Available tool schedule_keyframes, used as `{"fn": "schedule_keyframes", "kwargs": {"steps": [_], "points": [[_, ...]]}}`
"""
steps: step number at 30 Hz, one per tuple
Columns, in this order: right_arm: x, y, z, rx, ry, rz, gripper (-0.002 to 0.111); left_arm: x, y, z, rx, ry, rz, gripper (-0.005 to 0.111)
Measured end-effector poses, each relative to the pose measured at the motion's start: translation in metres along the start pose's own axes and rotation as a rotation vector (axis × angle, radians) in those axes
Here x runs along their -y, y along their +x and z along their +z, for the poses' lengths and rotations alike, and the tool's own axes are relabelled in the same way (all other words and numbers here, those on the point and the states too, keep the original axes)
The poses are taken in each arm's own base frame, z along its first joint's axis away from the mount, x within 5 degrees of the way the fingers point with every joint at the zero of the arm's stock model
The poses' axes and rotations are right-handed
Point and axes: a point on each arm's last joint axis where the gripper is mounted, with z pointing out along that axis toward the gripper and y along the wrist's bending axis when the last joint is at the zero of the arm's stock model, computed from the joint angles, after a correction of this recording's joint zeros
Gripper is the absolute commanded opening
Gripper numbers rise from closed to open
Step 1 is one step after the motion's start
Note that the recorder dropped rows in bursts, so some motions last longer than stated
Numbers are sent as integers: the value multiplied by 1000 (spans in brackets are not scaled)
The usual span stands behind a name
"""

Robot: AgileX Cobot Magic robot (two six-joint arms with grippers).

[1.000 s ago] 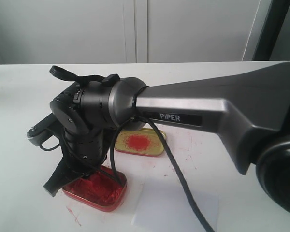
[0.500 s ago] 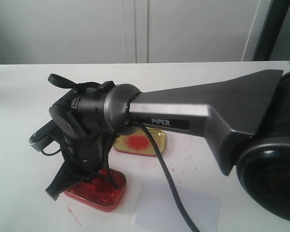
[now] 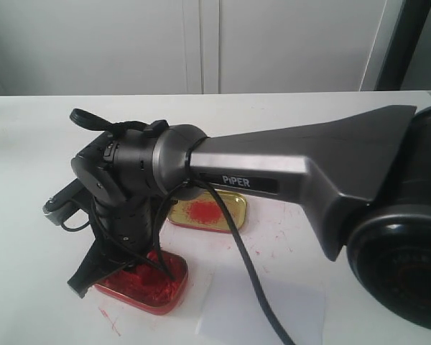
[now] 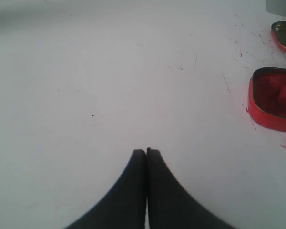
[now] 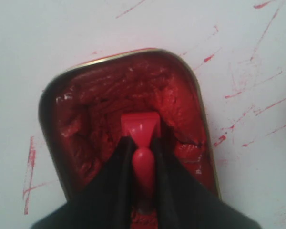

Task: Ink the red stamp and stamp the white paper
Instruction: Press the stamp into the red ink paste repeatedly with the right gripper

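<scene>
Closest in, the paper (image 3: 302, 316) lies at the near edge of the desk (image 3: 29, 144), just right of the ink tin (image 3: 140, 302). The part I can see is blank, with no print on it. The arm's cable crosses a bit of it, though, so I wouldn't swear to the whole sheet. Stamping looks not done yet imo.

A little further back, the ink tin sits toward the near left of the desk, and that's where the action is. The right gripper (image 5: 142, 140) reaches across and down into it, clamped on the knob of the stamp (image 5: 140, 125) with one finger each side. The stamp's block end points into the red paste around the middle of the tin. I can't tell for sure if the face is pressed in or just above it. Either way I'd call this the inking step, so roughly the first half of the job. What's left is to lift out, carry over to the paper, press and lift off.

The left gripper (image 4: 146, 151) is pinched together on nothing over bare desk, well apart from the ink tin, and not involved.

Just behind the ink tin there's a gold tin (image 3: 237, 205) with a red smear in it. Red flecks dot the desk around both tins.
</scene>
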Motion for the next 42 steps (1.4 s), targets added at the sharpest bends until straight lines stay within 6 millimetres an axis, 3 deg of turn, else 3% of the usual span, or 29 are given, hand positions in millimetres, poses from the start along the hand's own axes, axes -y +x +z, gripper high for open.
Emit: {"fn": "schedule_keyframes", "kwargs": {"steps": [8, 28, 42], "points": [[0, -1, -2, 4, 0, 2, 0, 0, 0, 0, 0, 0, 0, 0], [3, 0, -40, 101, -5, 23, 0, 0, 0, 0, 0, 0, 0, 0], [8, -3, -40, 132, -35, 81, 0, 0, 0, 0, 0, 0, 0, 0]]}}
